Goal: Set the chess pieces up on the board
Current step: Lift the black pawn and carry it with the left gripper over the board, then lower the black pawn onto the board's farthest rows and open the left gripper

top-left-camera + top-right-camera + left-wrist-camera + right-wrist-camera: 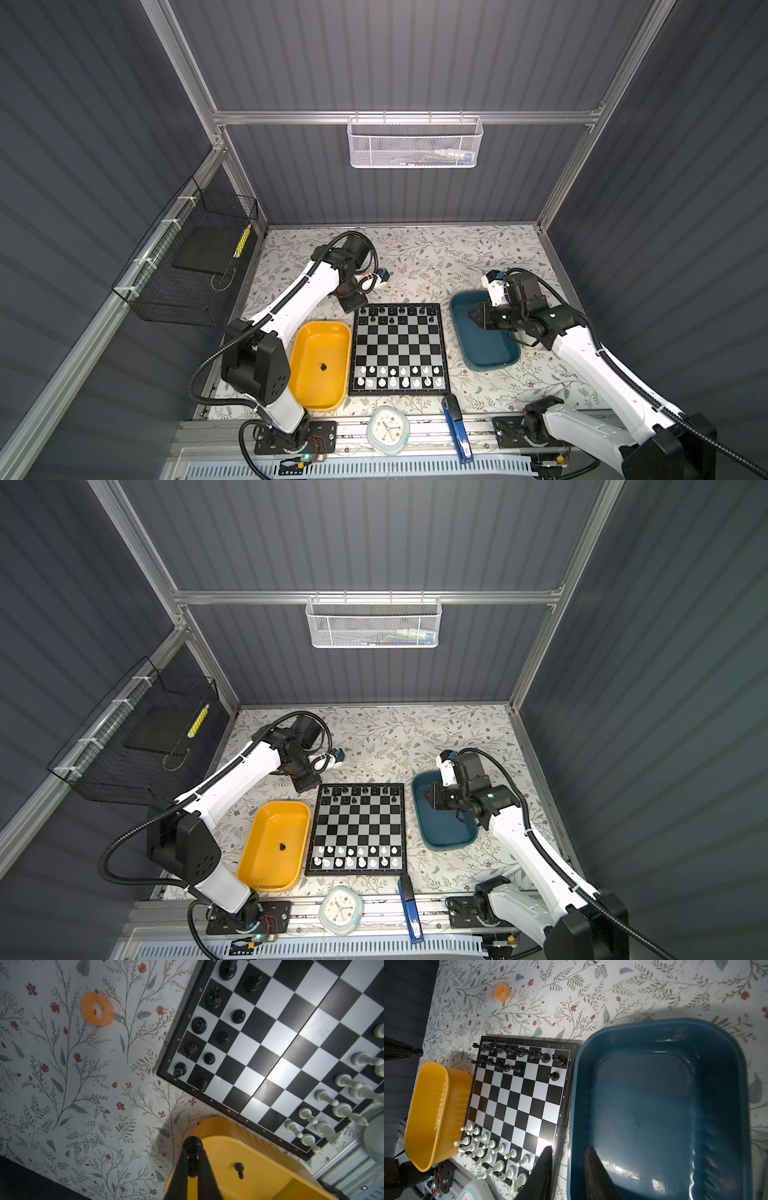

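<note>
While left arm point(299, 291) points down, left fingers point(178, 1178) pinch black pawn point(192, 1142); right fingers point(544, 1167) narrowly apart, tilted down over teal tray point(654, 1024).

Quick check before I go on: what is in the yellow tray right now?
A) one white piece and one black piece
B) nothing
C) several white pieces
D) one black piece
D: a single black piece lies on the otherwise bare floor of the yellow tray, and no white piece shows in it in either top view.
</note>
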Available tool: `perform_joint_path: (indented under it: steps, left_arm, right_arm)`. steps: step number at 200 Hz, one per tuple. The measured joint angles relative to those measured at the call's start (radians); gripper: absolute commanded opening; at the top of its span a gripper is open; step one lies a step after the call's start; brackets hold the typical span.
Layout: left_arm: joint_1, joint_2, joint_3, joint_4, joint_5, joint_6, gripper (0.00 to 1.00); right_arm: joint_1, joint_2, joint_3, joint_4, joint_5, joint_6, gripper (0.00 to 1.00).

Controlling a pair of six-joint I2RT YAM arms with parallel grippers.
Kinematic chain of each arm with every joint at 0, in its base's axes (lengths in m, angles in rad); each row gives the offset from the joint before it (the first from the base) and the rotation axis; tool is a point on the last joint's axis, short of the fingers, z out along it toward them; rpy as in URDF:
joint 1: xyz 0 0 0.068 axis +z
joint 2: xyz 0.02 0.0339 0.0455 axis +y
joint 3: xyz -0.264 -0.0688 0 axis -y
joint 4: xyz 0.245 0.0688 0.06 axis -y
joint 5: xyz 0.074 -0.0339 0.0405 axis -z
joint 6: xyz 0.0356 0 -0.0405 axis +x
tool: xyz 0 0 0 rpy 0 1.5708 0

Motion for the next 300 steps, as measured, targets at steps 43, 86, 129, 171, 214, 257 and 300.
perform_joint_path:
  steps: [43,86,129,171,214,257,300]
  left_arm:
    - [-0.074,0.124,0.173,-0.008,0.024,-0.017,0.08]
    - [-0.152,0.214,0.254,-0.003,0.031,-0.018,0.08]
    - [-0.232,0.311,0.3,0.018,0.064,-0.019,0.08]
    - [-0.276,0.364,0.306,0.049,0.093,-0.029,0.08]
    - [-0.296,0.407,0.32,0.077,0.121,-0.045,0.09]
    - [-0.311,0.454,0.343,0.104,0.125,-0.052,0.09]
    - [-0.32,0.477,0.343,0.112,0.129,-0.055,0.09]
  right_arm:
    - [0.0,-0.045,-0.009,-0.008,0.0,0.01,0.31]
    - [-0.004,-0.143,-0.013,-0.032,0.01,0.021,0.31]
    - [-0.013,-0.192,-0.013,-0.075,0.019,0.033,0.31]
    - [-0.017,-0.231,-0.013,-0.105,0.036,0.034,0.32]
    - [-0.021,-0.237,-0.016,-0.121,0.039,0.034,0.32]
    - [-0.023,-0.235,-0.016,-0.124,0.04,0.034,0.32]
    - [-0.023,-0.234,-0.023,-0.126,0.04,0.034,0.32]
